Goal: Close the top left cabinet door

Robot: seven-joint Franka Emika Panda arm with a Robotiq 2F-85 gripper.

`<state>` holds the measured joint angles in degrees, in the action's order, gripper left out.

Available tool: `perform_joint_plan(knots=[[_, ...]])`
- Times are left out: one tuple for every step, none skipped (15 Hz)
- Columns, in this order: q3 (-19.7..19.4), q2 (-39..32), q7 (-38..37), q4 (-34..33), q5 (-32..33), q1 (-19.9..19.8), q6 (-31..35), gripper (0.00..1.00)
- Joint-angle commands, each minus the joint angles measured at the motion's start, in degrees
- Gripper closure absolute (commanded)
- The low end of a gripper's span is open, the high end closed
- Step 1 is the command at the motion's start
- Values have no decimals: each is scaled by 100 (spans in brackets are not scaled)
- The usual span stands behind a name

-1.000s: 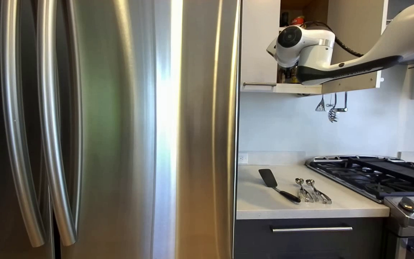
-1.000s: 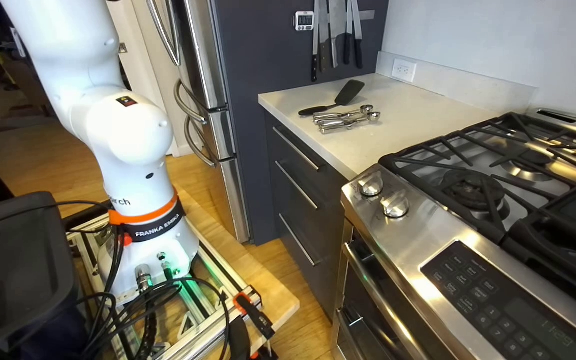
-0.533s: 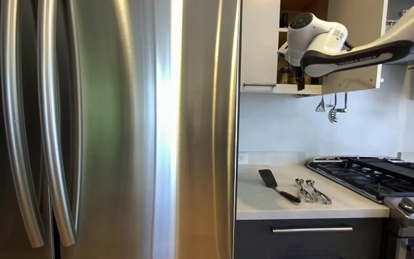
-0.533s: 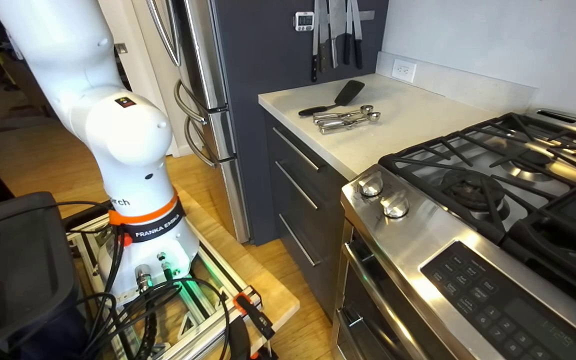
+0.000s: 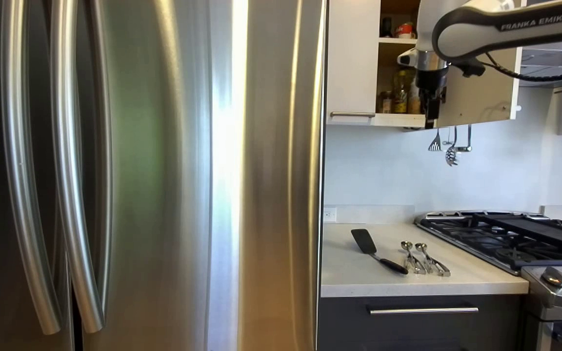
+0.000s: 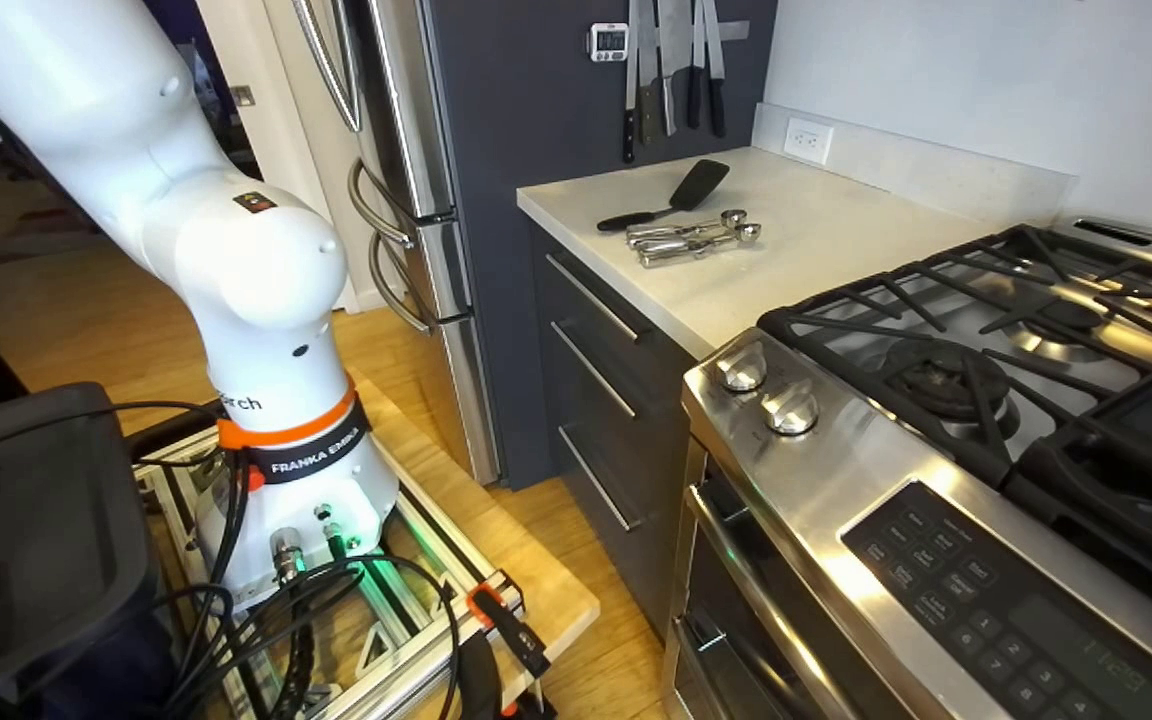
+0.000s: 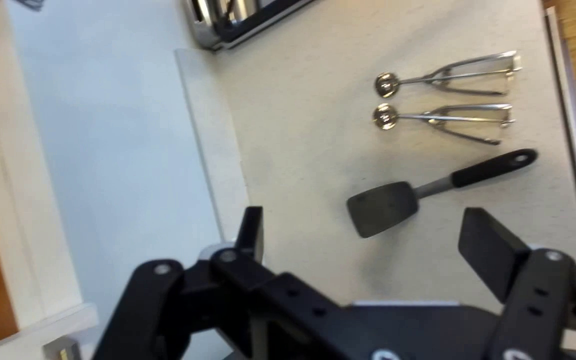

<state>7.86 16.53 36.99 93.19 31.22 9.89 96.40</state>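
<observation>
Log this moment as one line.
cabinet door: open, task not done | pincer: open, nothing held, pointing down | spatula, two scoops: lying on counter

Your arm [image 5: 503, 35] reads "FRANKA EMIKA" in both exterior views; on the oven keypad [image 6: 1000, 645] you have digits including 1, 2, 6 and 7.

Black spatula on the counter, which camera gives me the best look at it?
The wrist view. The black spatula appears largest there, seen whole from above with nothing covering it. Both exterior views also show all of it, only smaller and at a slant.
</observation>
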Motion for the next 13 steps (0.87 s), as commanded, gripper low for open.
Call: perform_joint_plan(knots=[[-102,477,17,303,-725,-35,-1051,0],[-136,541,-77,298,-878,-49,-1381,0],[-174,594,-183,295,-1024,-59,-1681,0],[-197,654,-392,314,-1162,-74,-1900,0],[-264,733,-628,405,-1347,-77,-1922,0],[-367,917,-889,645,-1576,-56,-1626,0],[-445,1084,-1089,928,-1715,-38,-1272,0],[-316,638,-710,290,-1364,-23,-1711,0],[-362,727,-839,428,-1476,-32,-1569,0],[-393,802,-905,548,-1527,-37,-1479,0],[-409,856,-936,626,-1547,-37,-1449,0],[-411,884,-961,660,-1555,-36,-1440,0],[-411,902,-976,682,-1559,-35,-1432,0]])
